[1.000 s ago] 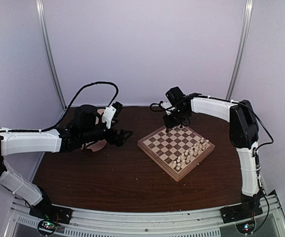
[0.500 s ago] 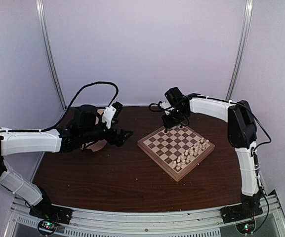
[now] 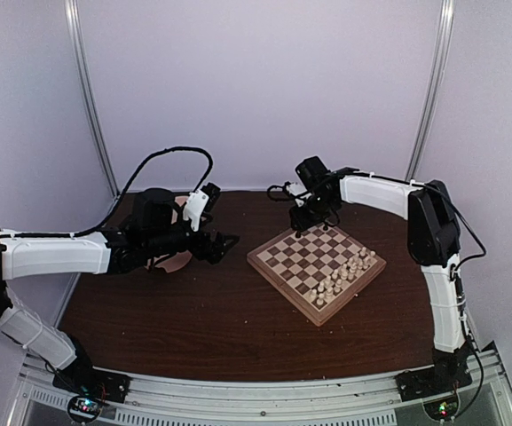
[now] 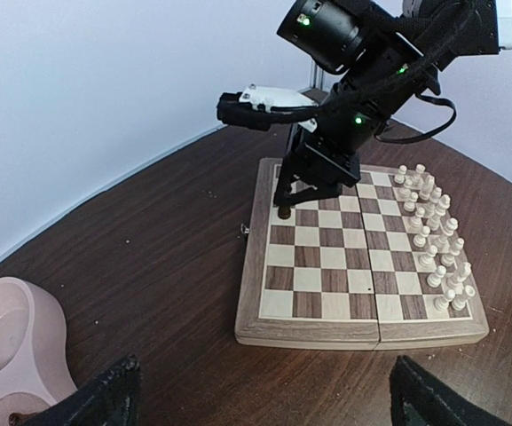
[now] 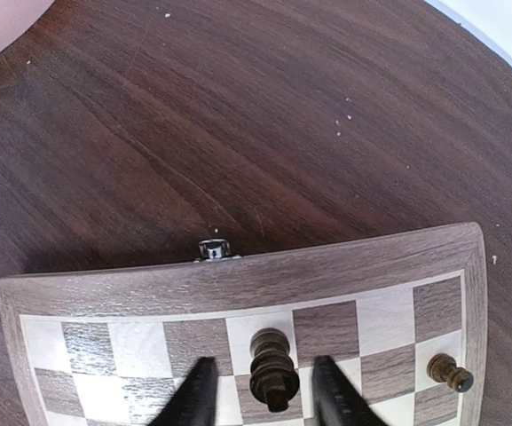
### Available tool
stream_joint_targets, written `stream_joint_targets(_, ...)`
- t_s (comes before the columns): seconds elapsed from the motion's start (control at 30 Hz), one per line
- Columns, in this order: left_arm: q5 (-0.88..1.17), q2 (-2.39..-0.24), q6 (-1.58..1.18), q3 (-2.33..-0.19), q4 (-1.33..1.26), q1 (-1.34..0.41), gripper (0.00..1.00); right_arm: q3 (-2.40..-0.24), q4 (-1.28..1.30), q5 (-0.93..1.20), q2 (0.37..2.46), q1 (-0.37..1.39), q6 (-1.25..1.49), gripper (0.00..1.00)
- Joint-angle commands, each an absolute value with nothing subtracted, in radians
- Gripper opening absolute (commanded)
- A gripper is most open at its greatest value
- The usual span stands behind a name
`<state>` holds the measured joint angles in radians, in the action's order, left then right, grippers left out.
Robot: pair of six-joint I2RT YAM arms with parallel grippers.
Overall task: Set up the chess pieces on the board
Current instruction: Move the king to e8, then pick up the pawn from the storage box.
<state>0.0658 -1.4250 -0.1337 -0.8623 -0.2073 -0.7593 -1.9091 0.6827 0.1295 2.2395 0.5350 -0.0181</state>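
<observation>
Dark brown wood surface (image 3: pixel 220 311). Board (image 3: pixel 295 257) lies flat right of centre, turned corner-on. Pink double bowl (image 4: pixel 11 342) on the left, well apart.

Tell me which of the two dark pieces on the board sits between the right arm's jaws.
The dark piece farther from the corner of the board: a jaw stands on either side. The other dark piece stands alone near that corner.

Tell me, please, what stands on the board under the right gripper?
A dark piece stands upright near the edge of the board, between the right gripper's parted fingers, clear of both. A dark pawn stands beside it. In the top view both show under the gripper.
</observation>
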Motion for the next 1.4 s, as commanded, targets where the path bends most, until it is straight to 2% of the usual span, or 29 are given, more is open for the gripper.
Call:
stream_joint_targets(0.0,0.055,-1.428,-0.131,-0.875,-0.224,-0.761,0.98,-1.939,0.682,0.131,2.257,0.534,-0.011,0.5)
stream_joint_targets(0.2,0.022,-1.415,-0.14,-0.87,-0.221,-0.761,0.98,-1.946,0.675,0.122,2.226,0.533,-0.009,0.68)
stream_joint_targets(0.5,-0.128,-1.361,-0.202,-0.86,-0.159,-0.752,0.98,-1.883,0.636,0.091,2.14,0.534,-0.007,0.67)
stream_joint_targets(0.7,-0.117,-1.328,-0.321,-0.917,0.036,-0.645,0.98,-1.659,0.439,0.067,1.961,0.534,0.0,0.67)
stream_joint_targets(0.83,-0.096,-1.335,-0.368,-0.971,0.2,-0.544,0.84,-1.5,0.344,0.092,1.848,0.534,0.036,0.66)
stream_joint_targets(1.0,-0.065,-1.419,-0.421,-1.049,0.366,-0.418,0.58,-1.331,0.212,0.165,1.734,0.533,0.085,0.65)
stream_joint_targets(1.2,-0.084,-1.539,-0.5,-1.105,0.376,-0.376,0.5,-1.192,0.052,0.199,1.655,0.535,0.108,0.62)
stream_joint_targets(1.37,-0.096,-1.689,-0.51,-1.238,0.492,-0.342,0.42,-1.075,-0.075,0.206,1.608,0.535,0.116,0.61)
